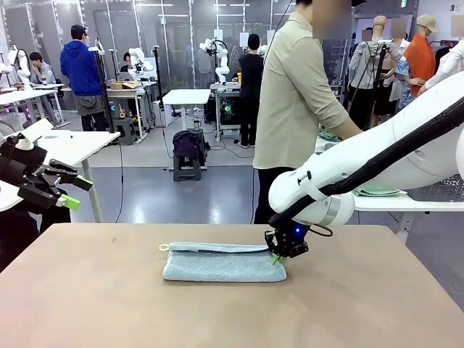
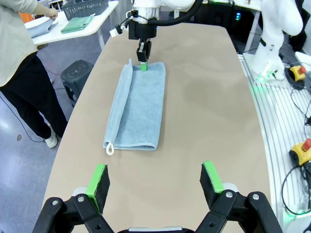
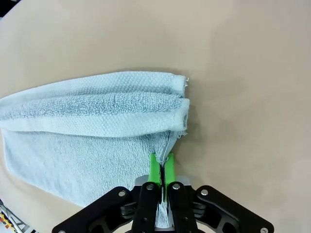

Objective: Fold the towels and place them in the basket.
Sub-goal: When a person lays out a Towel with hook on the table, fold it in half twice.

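Observation:
A dusty blue-grey towel point(image 1: 217, 264) lies folded lengthwise in the middle of the tan table, its white corner loop point(image 1: 164, 247) at the left end. My right gripper point(image 1: 278, 255) is down at the towel's right end, shut on a pinch of the top layer's edge. In the right wrist view its green pads point(image 3: 154, 167) clamp the cloth point(image 3: 97, 121). My left gripper point(image 2: 155, 182) hovers open and empty over the table's left end, well away from the towel point(image 2: 138, 109). The dark mesh basket point(image 2: 85, 7) and a green towel point(image 2: 77, 23) sit on a white side table beyond the far edge.
A person point(image 1: 293, 109) stands past the far edge, turned toward the white side table point(image 1: 406, 204), with hands at a towel there. Bare tabletop point(image 1: 109, 304) surrounds the folded towel. An emergency stop button point(image 2: 303, 148) sits beside the table.

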Controlling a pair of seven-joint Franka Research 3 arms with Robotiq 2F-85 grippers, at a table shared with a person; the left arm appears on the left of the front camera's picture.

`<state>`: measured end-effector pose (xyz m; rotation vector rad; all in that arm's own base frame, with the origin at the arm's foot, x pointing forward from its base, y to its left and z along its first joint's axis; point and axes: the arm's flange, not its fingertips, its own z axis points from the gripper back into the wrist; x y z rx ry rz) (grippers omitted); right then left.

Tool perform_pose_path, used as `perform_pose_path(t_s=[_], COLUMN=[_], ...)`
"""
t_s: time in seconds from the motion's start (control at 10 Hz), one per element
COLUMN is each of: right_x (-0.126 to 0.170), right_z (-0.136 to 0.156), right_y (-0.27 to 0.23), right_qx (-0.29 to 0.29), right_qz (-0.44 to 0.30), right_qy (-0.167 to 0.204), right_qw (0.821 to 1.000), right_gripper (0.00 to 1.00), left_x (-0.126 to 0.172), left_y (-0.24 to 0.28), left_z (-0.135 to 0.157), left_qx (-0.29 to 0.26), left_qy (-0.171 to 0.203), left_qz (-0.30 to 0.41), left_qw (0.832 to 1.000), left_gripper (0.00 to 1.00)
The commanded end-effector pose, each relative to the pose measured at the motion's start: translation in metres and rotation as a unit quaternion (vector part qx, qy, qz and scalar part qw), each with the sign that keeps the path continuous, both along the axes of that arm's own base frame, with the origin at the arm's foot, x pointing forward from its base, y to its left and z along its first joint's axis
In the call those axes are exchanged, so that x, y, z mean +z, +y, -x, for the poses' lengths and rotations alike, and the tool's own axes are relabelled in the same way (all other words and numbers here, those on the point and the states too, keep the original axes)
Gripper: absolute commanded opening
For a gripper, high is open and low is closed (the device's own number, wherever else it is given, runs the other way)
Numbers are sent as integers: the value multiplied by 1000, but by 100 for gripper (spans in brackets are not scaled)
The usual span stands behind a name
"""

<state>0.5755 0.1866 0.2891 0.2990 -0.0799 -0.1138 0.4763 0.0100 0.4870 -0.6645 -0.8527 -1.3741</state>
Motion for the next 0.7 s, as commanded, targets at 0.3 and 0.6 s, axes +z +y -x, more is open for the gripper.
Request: perform_pose_path(t_s=[0.3,0.6], right_x=[24,53], right_z=[10,22], right_y=[-35,-22], right_qx=[10,1], right_qz=[34,70], right_qy=[-4,-13], right_qw=[999,997], right_gripper=[4,4], left_x=[0,0], left_y=[0,0], left_z=[0,0], left_qx=[-4,-4], left_qy=[-5,-5], left_qz=[0,0], left_qw=[1000,1000], left_gripper=[95,95])
